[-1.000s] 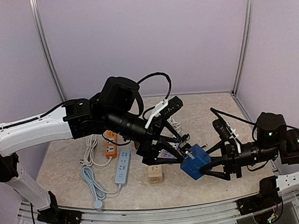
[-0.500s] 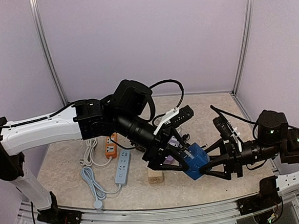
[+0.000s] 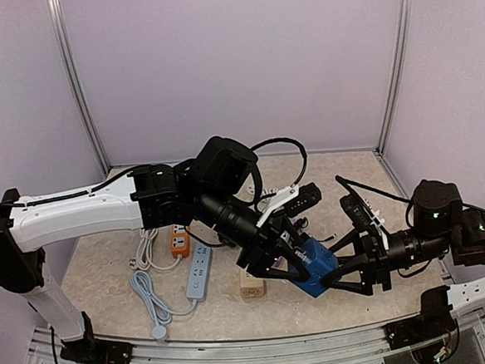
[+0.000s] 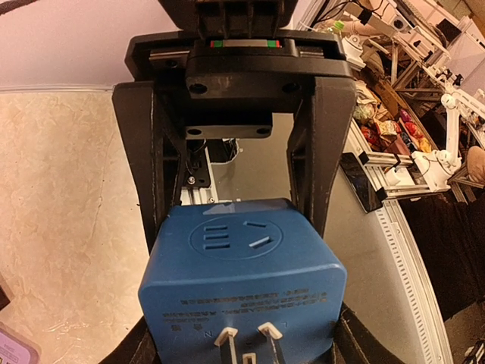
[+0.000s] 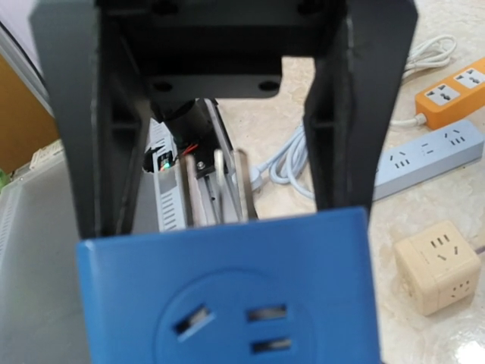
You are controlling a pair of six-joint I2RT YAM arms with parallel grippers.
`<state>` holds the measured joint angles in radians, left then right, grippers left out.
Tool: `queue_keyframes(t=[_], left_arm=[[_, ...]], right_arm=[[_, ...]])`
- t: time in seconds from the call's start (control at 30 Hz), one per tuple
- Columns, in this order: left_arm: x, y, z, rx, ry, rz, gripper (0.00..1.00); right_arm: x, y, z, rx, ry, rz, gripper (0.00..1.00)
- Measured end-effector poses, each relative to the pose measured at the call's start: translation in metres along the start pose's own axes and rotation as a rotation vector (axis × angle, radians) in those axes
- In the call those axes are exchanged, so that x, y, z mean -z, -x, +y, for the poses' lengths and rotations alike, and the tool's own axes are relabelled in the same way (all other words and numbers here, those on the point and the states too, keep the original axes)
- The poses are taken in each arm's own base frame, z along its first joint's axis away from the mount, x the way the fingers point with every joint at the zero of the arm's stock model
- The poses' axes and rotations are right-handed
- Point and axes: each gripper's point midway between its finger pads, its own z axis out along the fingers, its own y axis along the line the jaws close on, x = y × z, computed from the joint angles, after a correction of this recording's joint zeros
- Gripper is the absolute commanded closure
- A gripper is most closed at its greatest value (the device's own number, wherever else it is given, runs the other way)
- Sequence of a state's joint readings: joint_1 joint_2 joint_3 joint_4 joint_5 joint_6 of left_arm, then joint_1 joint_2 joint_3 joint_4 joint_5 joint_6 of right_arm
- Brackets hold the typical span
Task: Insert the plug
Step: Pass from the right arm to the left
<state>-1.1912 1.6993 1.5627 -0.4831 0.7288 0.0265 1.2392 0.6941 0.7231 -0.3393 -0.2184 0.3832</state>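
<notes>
The plug is a blue cube adapter point(image 3: 317, 264) held above the table's front middle. My right gripper point(image 3: 339, 271) grips it from the right, and my left gripper point(image 3: 298, 263) is closed around it from the left. In the left wrist view the cube point(image 4: 242, 280) fills the space between my left gripper's point(image 4: 242, 350) jaws, which press on its sides, and its metal prongs point(image 4: 261, 337) point at the camera. In the right wrist view my right gripper's fingers point(image 5: 345, 114) reach in from above and hold the cube.
A beige cube socket point(image 3: 251, 283) sits on the table just left of the held cube. A pale blue power strip point(image 3: 199, 271), an orange strip point(image 3: 178, 239) and coiled white cable point(image 3: 147, 247) lie further left. The metal table rail point(image 3: 262, 347) runs along the front.
My left arm has swung right and down to the blue cube, and its jaws have closed from wide open onto the cube. The right arm has barely moved.
</notes>
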Motion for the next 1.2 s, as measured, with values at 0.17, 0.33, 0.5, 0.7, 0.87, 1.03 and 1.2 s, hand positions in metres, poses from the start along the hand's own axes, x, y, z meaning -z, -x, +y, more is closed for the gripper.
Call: queue_keyframes(t=[0.17,0.33,0.5,0.7,0.87,1.03,1.2], left_arm=[[0.000,0.001,0.000,-0.004,0.000,-0.004,0.87],[0.001,0.007,0.001,0.039,-0.012,-0.031,0.90],[0.020,0.011,0.025,0.257,-0.059,-0.095,0.98],[0.055,0.012,0.073,0.552,-0.022,-0.174,1.00],[0.062,0.012,0.088,0.748,-0.038,-0.194,1.00],[0.064,0.001,0.115,0.996,-0.091,-0.205,1.00],[0.056,-0.027,0.156,1.272,-0.131,-0.227,1.00]], right_arm=[[0.001,0.001,-0.001,0.001,-0.009,-0.004,0.41],[0.005,0.011,-0.007,0.019,-0.073,0.001,0.12],[0.002,0.033,-0.029,0.075,-0.234,0.023,0.04],[-0.008,0.026,-0.068,0.155,-0.451,0.137,0.00],[0.004,0.026,-0.086,0.246,-0.566,0.167,0.00],[0.026,0.045,-0.093,0.380,-0.651,0.103,0.00],[0.032,0.048,-0.106,0.539,-0.756,0.114,0.00]])
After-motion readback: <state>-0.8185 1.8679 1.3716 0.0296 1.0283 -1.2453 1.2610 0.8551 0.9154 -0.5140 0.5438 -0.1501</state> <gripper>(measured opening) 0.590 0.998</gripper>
